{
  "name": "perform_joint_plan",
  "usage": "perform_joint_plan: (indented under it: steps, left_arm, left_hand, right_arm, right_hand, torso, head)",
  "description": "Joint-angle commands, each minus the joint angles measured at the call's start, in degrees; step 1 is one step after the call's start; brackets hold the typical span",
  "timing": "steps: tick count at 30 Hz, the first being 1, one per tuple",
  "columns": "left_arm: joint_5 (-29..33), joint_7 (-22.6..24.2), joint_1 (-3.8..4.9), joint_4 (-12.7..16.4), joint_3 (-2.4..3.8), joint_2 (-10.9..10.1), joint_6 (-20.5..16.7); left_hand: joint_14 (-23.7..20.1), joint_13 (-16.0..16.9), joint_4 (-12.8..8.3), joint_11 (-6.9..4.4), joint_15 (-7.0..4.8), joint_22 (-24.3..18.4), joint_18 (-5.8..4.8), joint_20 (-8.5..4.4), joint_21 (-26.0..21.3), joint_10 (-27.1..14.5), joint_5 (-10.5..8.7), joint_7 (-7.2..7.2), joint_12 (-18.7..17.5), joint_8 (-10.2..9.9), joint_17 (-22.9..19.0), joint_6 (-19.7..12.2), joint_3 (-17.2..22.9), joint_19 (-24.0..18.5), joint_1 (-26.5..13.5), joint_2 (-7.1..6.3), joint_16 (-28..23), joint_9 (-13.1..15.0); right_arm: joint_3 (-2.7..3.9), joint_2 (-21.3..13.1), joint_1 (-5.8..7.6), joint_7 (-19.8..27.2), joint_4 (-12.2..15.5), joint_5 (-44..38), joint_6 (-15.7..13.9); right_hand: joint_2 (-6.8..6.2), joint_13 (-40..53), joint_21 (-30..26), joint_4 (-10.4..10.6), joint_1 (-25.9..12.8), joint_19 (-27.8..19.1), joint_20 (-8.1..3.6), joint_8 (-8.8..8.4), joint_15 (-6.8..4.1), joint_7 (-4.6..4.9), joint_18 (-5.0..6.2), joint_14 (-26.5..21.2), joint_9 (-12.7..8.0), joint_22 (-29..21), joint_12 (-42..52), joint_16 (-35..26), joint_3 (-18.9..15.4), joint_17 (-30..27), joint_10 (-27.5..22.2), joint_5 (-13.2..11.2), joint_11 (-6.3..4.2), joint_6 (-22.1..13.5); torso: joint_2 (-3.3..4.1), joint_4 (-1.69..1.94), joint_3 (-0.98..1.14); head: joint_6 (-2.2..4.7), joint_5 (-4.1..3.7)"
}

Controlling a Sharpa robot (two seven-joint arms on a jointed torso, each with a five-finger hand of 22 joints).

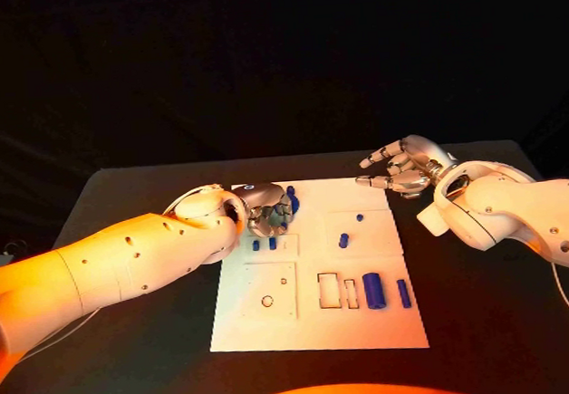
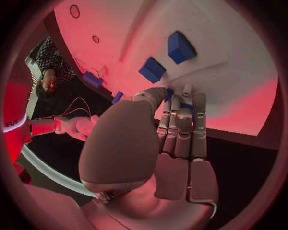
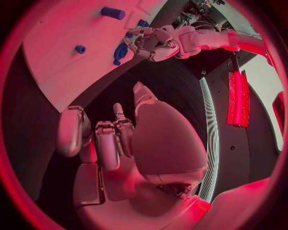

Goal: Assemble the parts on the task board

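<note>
From the head view, the white task board [image 1: 317, 317] lies in the middle of the black table [image 1: 503, 327], and the left hand [image 1: 267, 209] is bent down over its far left part, close to a blue part [image 1: 293, 199], while more blue parts [image 1: 374, 291] lie further along the board; the right hand [image 1: 404, 169] floats above the table just beside the board's far right corner, fingers loosely apart and holding nothing. In the left wrist view, the fingers [image 2: 180, 120] of the left hand point together down to the board's edge next to two blue blocks [image 2: 180, 47], but I cannot tell if they really pinch anything. In the right wrist view, the right hand [image 3: 114, 143] is half curled with nothing in it over the dark table, and the board [image 3: 72, 67] with small blue pieces [image 3: 113, 13] is across from it, near the other hand.
</note>
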Motion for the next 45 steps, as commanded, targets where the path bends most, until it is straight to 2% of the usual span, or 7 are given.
perform_joint_plan:
  steps: [1,12,21,26,32,38,45]
  left_arm:
    - [0.5,0.5,-0.09,-0.3,-0.07,0.3,1.5]
    - [0.8,0.1,-0.09,-1.0,-0.07,0.5,2.9]
    - [1.1,0.2,-0.09,-1.5,-0.07,0.5,3.8]
    - [2.1,1.2,-0.09,-1.6,-0.07,0.4,2.6]
    - [4.5,2.6,-0.1,-1.3,-0.03,0.0,0.7]
    - [7.8,3.5,-0.1,0.0,0.54,-1.2,-1.1]
    - [11.2,3.8,-0.05,2.8,1.81,-3.5,-2.1]
  left_hand:
    - [0.4,-0.2,0.0,0.05,-0.05,0.4,0.35,-0.05,0.5,0.4,-0.33,0.07,-0.4,-0.4,0.2,0.3,0.5,0.6,0.2,-0.12,0.5,-0.1]
    - [5.1,-0.2,-3.1,-0.99,-0.98,6.4,-0.58,-0.82,5.6,4.4,-0.69,0.16,-1.0,-0.3,5.5,3.7,2.7,4.6,0.9,1.32,3.6,0.4]
    - [5.8,0.0,-4.7,-1.15,-1.23,7.8,-0.75,-1.2,7.0,5.3,-0.68,0.16,-1.3,-0.7,5.9,4.3,3.6,5.2,1.1,1.79,4.0,0.5]
    - [8.0,0.6,-7.1,-1.35,-1.58,11.2,-1.37,-1.62,9.9,7.4,-0.68,0.14,-1.2,-1.2,7.8,5.9,4.6,7.8,1.2,2.42,4.7,0.6]
    - [8.9,0.9,-7.8,-1.61,-1.8,12.7,-1.68,-1.84,11.0,8.3,-0.62,0.01,-1.4,-1.4,8.5,7.0,5.0,9.1,0.6,2.56,4.9,0.8]
    - [9.7,1.0,-8.1,-1.63,-1.85,13.5,-1.88,-1.92,11.6,8.6,-0.55,0.07,-1.7,-1.6,9.4,7.3,5.2,10.0,0.1,2.53,5.1,0.9]
    - [10.0,1.1,-8.1,-1.66,-1.86,13.8,-1.98,-1.92,11.8,8.8,-0.57,0.06,-1.9,-1.8,9.6,7.6,5.2,10.4,-0.4,2.47,5.2,1.0]
  right_arm:
    - [0.01,0.1,-0.07,0.7,0.0,-0.3,0.1]
    - [0.01,0.1,-0.11,0.7,0.0,-0.3,0.1]
    - [0.01,0.1,-0.15,0.8,-0.1,-0.3,0.1]
    - [0.01,0.1,-0.17,0.8,-0.1,-0.3,0.1]
    - [0.01,0.2,-0.22,0.9,-0.1,-0.3,0.0]
    - [0.01,0.2,-0.27,1.0,-0.1,-0.3,-0.2]
    - [0.01,0.1,-0.3,1.0,0.0,0.0,-0.2]
  right_hand:
    - [0.4,6.2,-0.3,-0.1,0.0,-0.2,-0.04,-0.15,-0.17,-0.04,0.72,4.6,-0.1,1.1,-0.2,-0.2,0.1,9.7,-0.2,0.4,-0.04,0.5]
    - [0.47,6.2,-0.4,-0.1,0.0,-0.2,-0.05,-0.14,-0.17,-0.05,0.74,4.6,-0.1,1.0,-0.3,-0.3,0.2,9.6,-0.3,0.4,-0.05,0.5]
    - [0.47,6.2,-0.4,-0.1,0.0,-0.2,-0.05,-0.14,-0.17,-0.05,0.74,4.6,-0.1,1.0,-0.3,-0.3,0.2,9.6,-0.3,0.4,-0.05,0.5]
    - [0.64,6.1,-0.4,-0.1,0.0,-0.2,-0.06,-0.13,-0.18,-0.05,0.74,4.6,-0.1,1.0,-0.3,-0.3,0.3,9.6,-0.3,0.4,-0.06,0.5]
    - [0.64,6.1,-0.4,-0.1,0.0,-0.2,-0.06,-0.13,-0.18,-0.05,0.74,4.6,-0.1,1.0,-0.3,-0.3,0.3,9.6,-0.3,0.4,-0.06,0.5]
    - [0.69,6.2,-0.4,-0.1,0.0,-0.2,-0.06,-0.12,-0.19,-0.06,0.73,4.6,-0.1,1.0,-0.3,-0.3,0.3,9.7,-0.2,0.4,-0.07,0.6]
    - [0.69,6.2,-0.4,-0.1,0.0,-0.2,-0.06,-0.12,-0.19,-0.06,0.73,4.6,-0.1,1.0,-0.3,-0.3,0.3,9.7,-0.2,0.4,-0.07,0.6]
  torso:
    - [0.02,0.04,0.02]
    - [-0.03,0.02,-0.05]
    - [-0.07,0.07,-0.06]
    - [-0.05,0.02,-0.09]
    - [-0.04,0.0,-0.08]
    - [-0.08,0.07,-0.1]
    - [-0.16,0.16,-0.07]
  head:
    - [-0.07,-0.03]
    - [-0.22,-0.13]
    - [-0.22,-0.15]
    - [-0.15,-0.09]
    - [-0.01,-0.04]
    - [0.13,-0.06]
    - [0.22,0.09]
